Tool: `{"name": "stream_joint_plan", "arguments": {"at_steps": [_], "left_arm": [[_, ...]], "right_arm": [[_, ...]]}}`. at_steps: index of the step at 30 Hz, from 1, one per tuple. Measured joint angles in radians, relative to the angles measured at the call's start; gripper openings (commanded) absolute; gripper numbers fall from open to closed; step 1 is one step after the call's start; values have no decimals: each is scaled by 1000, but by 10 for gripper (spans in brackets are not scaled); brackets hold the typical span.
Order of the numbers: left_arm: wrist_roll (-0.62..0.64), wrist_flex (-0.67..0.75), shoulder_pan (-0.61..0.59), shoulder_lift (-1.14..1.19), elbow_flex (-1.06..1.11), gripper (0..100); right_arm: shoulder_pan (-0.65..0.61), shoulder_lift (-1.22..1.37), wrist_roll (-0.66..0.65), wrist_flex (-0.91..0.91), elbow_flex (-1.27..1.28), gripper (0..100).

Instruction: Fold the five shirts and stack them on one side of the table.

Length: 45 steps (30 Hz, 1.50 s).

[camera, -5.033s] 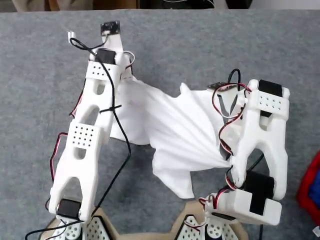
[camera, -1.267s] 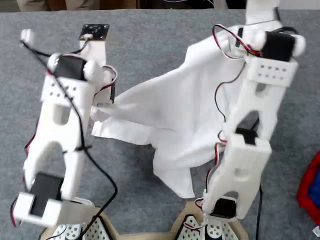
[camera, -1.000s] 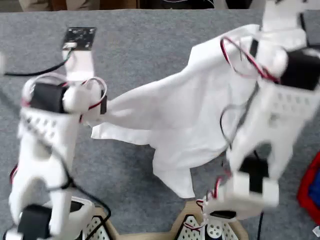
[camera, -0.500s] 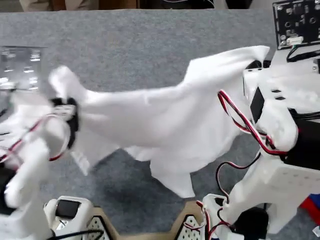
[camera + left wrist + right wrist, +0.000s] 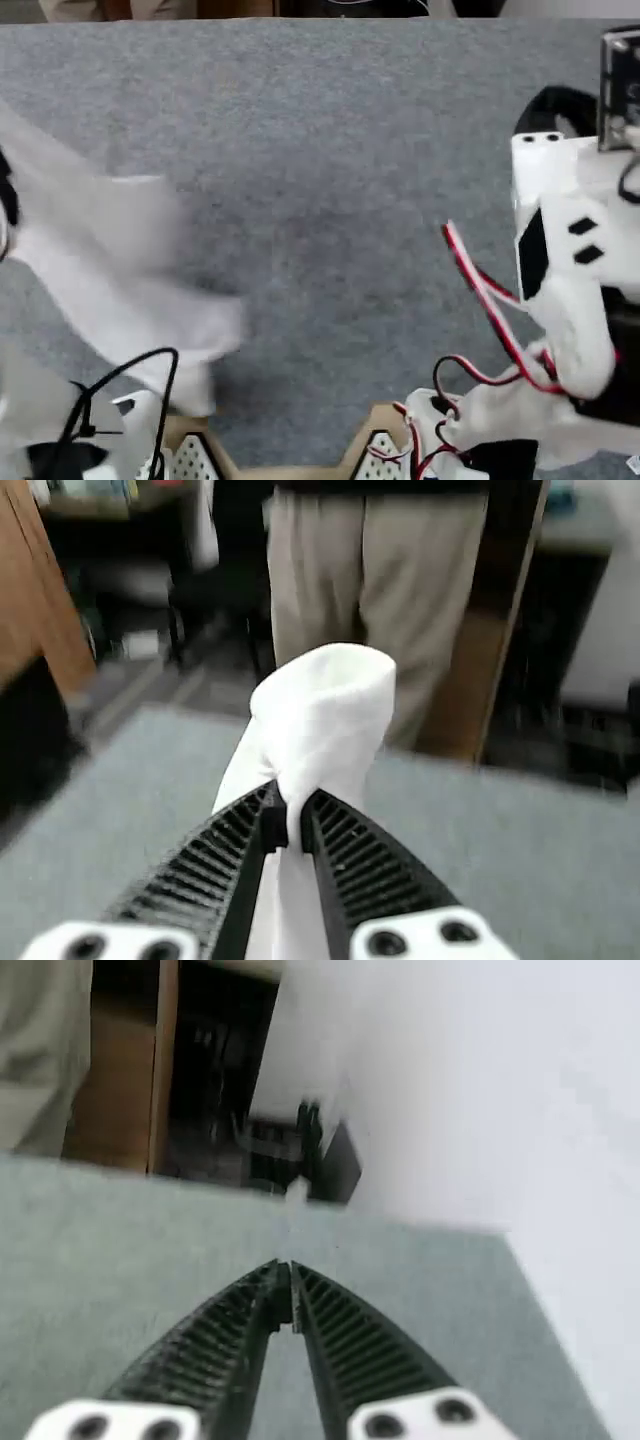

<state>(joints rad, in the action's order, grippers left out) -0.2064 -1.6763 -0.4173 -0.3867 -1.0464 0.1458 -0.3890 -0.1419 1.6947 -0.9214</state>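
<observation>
Your left gripper (image 5: 287, 825) is pinched on a bunched fold of the white shirt (image 5: 322, 705), held up over the left of the table (image 5: 330, 150); your right gripper (image 5: 283, 1305) is closed, empty. The cloth is light and limp, so grip a second corner, possibly a hem

Bright, even light over the grey table (image 5: 330, 150); faint soft shadow beside the white shirt (image 5: 110, 270).

The shirt (image 5: 110, 270) is plain white. The counter (image 5: 340, 150) is mottled grey. The left end effector (image 5: 288, 825) and right end effector (image 5: 282, 1295) are black and ribbed on white bases. An arm (image 5: 570, 290) is white with black patches and red wires (image 5: 480, 283).
</observation>
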Motion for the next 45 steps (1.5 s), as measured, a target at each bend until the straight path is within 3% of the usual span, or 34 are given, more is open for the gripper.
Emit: {"name": "stream_joint_plan", "arguments": {"at_steps": [4, 10, 17, 20, 23, 28, 33, 38, 45], "left_arm": [[0, 92, -3, 43, -166, 19], [0, 103, -3, 44, -216, 19], [0, 94, 3, 51, -218, 19], [0, 98, 112, 57, -215, 19], [6, 150, 305, 74, -163, 19], [9, 371, 638, 135, -12, 19], [9, 525, 770, 170, 106, 19], [9, 367, 743, 176, 155, 19], [9, 17, 425, 183, 376, 19]], "right_arm": [[0, -11, 0, -78, -68, 5], [-2, -29, 0, -84, -138, 5], [-2, -28, 32, 17, 41, 5], [-2, -18, 94, 28, 201, 5], [0, -17, 127, 28, 387, 5], [28, -15, 150, -21, 671, 5], [78, -15, 155, -57, 838, 8], [74, -15, 155, -87, 902, 9], [-48, -15, 155, -219, 980, 9]]}}
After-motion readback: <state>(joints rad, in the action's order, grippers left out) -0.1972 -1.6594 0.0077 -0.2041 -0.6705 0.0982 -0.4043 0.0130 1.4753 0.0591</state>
